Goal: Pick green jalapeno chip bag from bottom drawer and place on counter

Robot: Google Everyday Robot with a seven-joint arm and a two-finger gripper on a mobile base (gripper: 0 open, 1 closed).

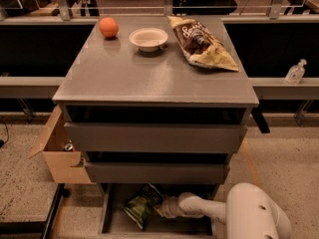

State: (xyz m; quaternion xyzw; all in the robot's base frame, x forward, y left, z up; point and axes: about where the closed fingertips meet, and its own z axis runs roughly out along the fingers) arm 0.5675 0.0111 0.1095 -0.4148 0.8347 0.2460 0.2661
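The green jalapeno chip bag (142, 204) lies crinkled on the dark floor of the open bottom drawer (115, 227), left of centre. My white arm reaches in from the lower right, and my gripper (160, 207) is at the bag's right edge, touching it. The counter (154, 73) is the flat grey top of the three-drawer cabinet, well above the bag.
On the counter stand an orange ball (108, 27), a white bowl (148, 38) and a brown-and-cream chip bag (202, 42). An open cardboard box (57, 151) sits left of the cabinet. A sanitizer bottle (295, 72) stands on the right ledge. The two upper drawers overhang the bottom one.
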